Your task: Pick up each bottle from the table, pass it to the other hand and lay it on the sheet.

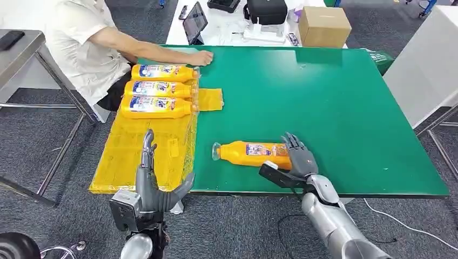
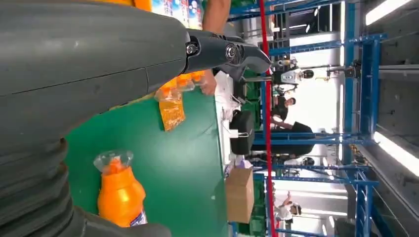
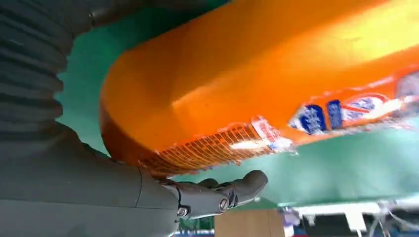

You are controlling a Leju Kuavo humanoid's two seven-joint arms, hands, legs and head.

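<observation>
- Green table; yellow sheet laid over its left part, reaching the near edge.
- Three orange bottles lie side by side on the far part of the sheet, caps toward the table's middle, blue-and-white labels up.
- Fourth orange bottle lies on its side on the bare green surface near the front edge, right of the sheet and apart from it; clear cap points toward the sheet.
- Right hand is at the base end of this bottle, fingers over the top of it, thumb low at the near side. Right wrist view: the bottle's base fills the frame close against the palm, a dark finger below it. Fingers still extended at the base, not yet curled round it. Bottle rests on the table.
- Left hand is raised in front of the table's near edge, over the sheet's front margin; fingers straight and pointing up, thumb spread to the side, holding nothing.
- Left wrist view: fourth bottle's cap and neck visible on the green surface, left hand's dark fingers extended.
- Person in a light shirt sits at the far left corner; the person's hand rests on the table just beyond the farthest bottle.
- Beyond the green table: cardboard box, tablet, black bag.
</observation>
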